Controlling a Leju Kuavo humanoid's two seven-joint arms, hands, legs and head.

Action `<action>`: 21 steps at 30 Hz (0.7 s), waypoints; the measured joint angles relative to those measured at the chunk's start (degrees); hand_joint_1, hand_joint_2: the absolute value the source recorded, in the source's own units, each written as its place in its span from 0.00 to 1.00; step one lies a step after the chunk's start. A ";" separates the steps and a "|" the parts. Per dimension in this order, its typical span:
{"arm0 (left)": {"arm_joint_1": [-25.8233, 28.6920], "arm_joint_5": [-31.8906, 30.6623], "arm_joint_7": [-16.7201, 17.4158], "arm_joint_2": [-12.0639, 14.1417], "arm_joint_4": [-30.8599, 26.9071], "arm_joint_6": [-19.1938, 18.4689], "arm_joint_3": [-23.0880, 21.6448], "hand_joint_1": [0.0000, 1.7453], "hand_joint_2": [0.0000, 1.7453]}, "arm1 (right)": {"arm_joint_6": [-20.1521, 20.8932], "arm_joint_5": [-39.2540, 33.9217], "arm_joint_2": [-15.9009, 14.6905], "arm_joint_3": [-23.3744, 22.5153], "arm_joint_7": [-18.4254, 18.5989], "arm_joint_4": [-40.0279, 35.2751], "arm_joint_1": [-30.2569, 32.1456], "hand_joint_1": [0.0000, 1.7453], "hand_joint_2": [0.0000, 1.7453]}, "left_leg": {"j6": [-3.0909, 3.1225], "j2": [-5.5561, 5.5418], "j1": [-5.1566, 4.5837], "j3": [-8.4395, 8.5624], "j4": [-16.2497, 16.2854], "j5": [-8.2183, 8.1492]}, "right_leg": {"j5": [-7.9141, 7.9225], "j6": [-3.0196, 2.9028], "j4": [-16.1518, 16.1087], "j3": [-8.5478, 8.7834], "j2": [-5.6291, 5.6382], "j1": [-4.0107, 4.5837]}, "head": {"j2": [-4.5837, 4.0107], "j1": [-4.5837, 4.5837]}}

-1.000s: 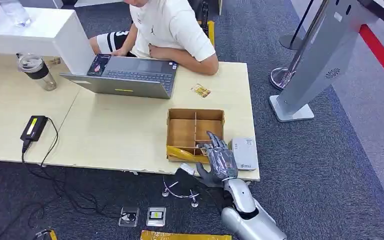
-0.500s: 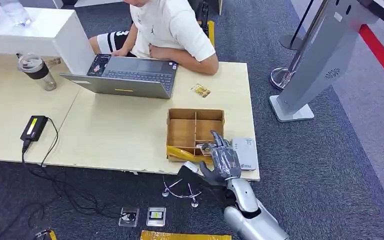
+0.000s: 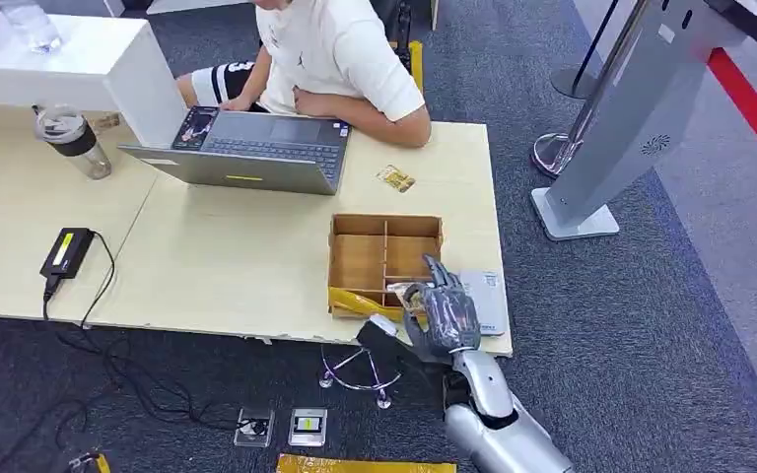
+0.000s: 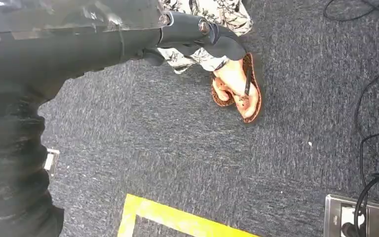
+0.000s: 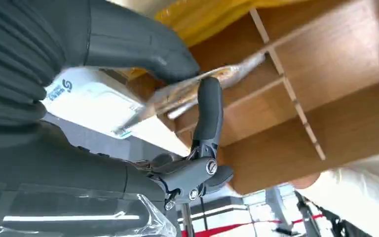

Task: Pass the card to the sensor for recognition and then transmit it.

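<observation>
Wooden and divided into compartments, the box [image 3: 384,258] sits near the front right corner of the pale surface [image 3: 227,266], with yellow tape along its front wall. The right hand [image 3: 441,313] hovers at the box's front right corner, its silver arm rising from below. In the right wrist view the thick grey thumb and a dark finger pinch the card [image 5: 197,89], a thin flat piece with a glossy, wrapped look, so the fingers [image 5: 208,111] are grasping it. The card is held up at the box's opening, next to a compartment divider, and whether it touches the wood cannot be told. In the head view the card [image 3: 409,292] shows as a small pale patch at the tips of the hand.

Just beside the box, on its right, lies the white sensor [image 3: 481,301], a flat device with a blue logo, partly covered by the hand. In the right wrist view the same device [image 5: 86,101] lies just behind the thumb.

The left hand [image 4: 197,32] hangs above dark blue carpet, its dark fingers drawn in, with nothing in them.

Farther back on the surface lie a second small card [image 3: 395,178], an open grey laptop [image 3: 246,150], a clear tumbler [image 3: 71,140] and a black power adapter [image 3: 67,250] with its cable. A person [image 3: 330,54] in a white shirt sits behind the laptop, one forearm on the surface. A grey kiosk stand [image 3: 631,108] stands on the carpet to the right.
</observation>
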 joint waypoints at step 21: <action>-0.28 1.31 0.00 0.63 1.40 0.96 -0.11 0.00 1.00 | -2.99 -4.61 -0.50 -1.01 -1.31 -0.68 0.13 1.00 1.00 | 0.00 0.00 0.00 0.01 0.00 0.00 | 0.00 0.00 0.00 0.01 0.04 -0.01 | 0.00 -0.02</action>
